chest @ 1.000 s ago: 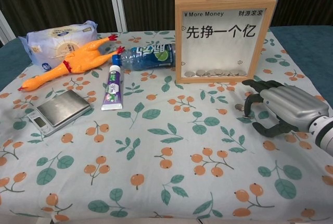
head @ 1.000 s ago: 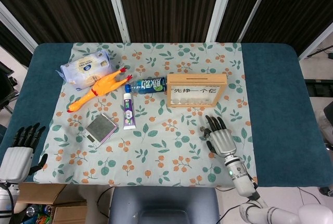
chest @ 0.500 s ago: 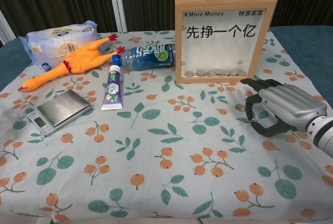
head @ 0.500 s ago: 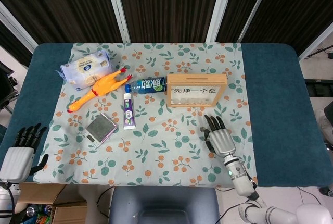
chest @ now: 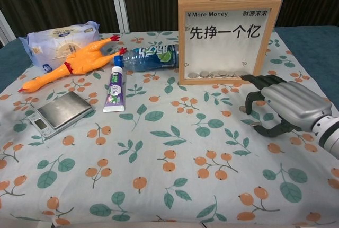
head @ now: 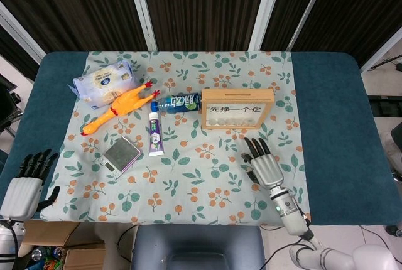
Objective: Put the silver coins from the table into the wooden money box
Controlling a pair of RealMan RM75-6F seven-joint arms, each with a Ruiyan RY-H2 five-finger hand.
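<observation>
On the tabletop point(chest: 159, 185), the wooden money box point(chest: 229, 40) stands upright with silver coins already pooled behind its window. Just in front, the right robot hand point(chest: 278, 108) has crept leftward over the loose silver coin point(chest: 242, 108), fingers curled downward but apart, gripping nothing. Pickup looks imminent. Left robot hand point(head: 25, 182) idles open.

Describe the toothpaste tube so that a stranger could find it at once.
On the floral tablecloth, look left of the wooden money box. The toothpaste tube lies flat below the blue bottle, white cap toward it. Its purple print is unique among its neighbours.
</observation>
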